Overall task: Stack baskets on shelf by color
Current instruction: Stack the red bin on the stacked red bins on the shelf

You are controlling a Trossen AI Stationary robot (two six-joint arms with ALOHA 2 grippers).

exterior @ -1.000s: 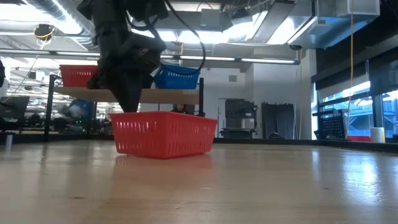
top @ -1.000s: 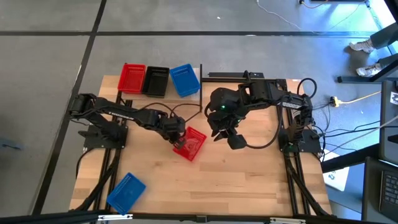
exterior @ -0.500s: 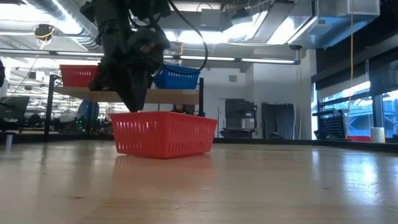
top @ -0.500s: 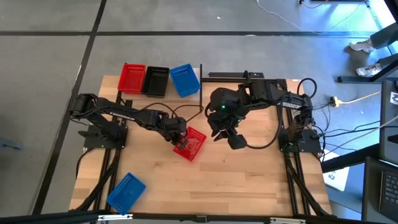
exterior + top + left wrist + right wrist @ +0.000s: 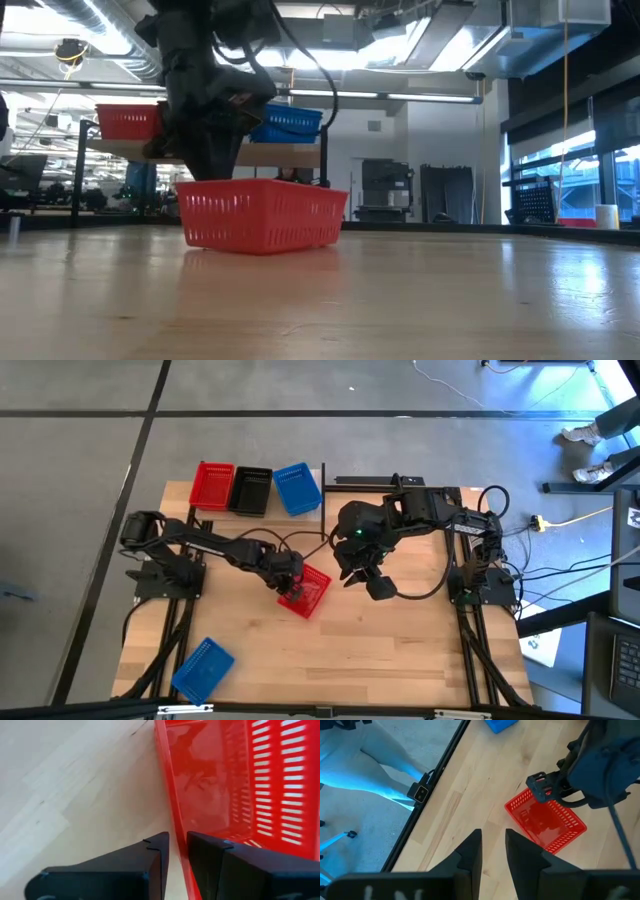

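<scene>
left gripper (image 5: pixel 177 851): jaws narrowly parted, lowered | right gripper (image 5: pixel 493 846): raised, narrow gap

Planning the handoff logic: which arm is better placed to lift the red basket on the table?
Left. The left gripper already straddles the rim of the red basket, one finger inside the wall. The right gripper hangs beside it, empty.

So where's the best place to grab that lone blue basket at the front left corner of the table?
Probably a long wall of the blue basket, gripped over the rim from straight above, one finger inside and one outside. It lies open side up with nothing beside it, and the thin wall suits narrow jaws. The left gripper is on that side.
</scene>
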